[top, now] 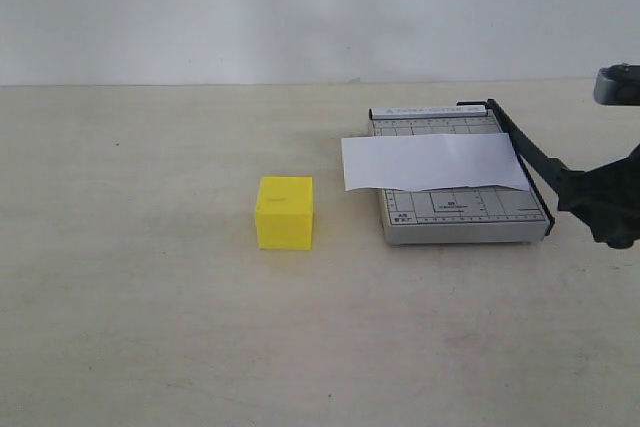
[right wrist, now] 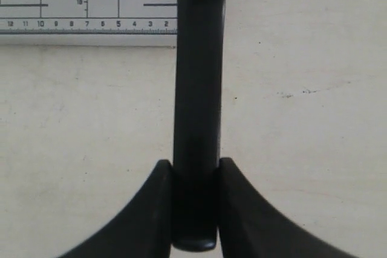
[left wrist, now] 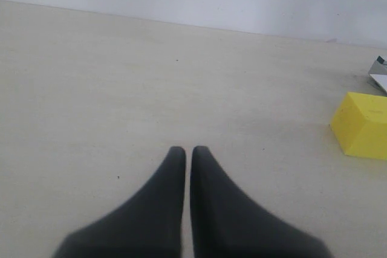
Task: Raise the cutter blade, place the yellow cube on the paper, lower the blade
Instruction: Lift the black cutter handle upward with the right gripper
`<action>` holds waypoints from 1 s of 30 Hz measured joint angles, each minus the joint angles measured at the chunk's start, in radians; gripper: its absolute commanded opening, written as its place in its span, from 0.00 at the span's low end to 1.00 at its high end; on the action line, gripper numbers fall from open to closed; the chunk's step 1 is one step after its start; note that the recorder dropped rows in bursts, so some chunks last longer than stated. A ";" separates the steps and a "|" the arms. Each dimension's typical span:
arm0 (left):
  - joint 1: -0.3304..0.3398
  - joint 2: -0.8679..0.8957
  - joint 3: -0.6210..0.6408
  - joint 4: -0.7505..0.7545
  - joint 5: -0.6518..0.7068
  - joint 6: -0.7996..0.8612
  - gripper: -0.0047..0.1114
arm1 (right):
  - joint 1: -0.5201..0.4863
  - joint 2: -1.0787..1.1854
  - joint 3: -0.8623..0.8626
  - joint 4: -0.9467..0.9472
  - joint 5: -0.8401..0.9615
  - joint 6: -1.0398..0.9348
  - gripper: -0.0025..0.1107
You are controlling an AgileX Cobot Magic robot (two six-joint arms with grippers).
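The grey gridded cutter base lies right of centre with the white paper across it. The cutter blade runs along the base's right edge, its front end lifted slightly off the base. My right gripper is shut on the blade's thick black handle, which sits between both fingers. The yellow cube stands on the table left of the cutter, and shows at the edge of the left wrist view as the yellow cube. My left gripper is shut and empty, over bare table away from the cube.
A corner of the cutter base shows beyond the cube in the left wrist view. The beige table reaches a pale wall at the back. The ruled edge of the base lies beside the handle.
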 measured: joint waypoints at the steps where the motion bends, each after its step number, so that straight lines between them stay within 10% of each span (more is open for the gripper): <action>1: 0.000 0.000 0.000 0.000 0.000 0.000 0.08 | 0.000 -0.011 0.002 0.000 -0.006 0.002 0.02; 30: 0.000 0.000 0.000 0.000 0.000 0.000 0.08 | 0.004 -0.141 0.016 0.004 -0.131 0.011 0.02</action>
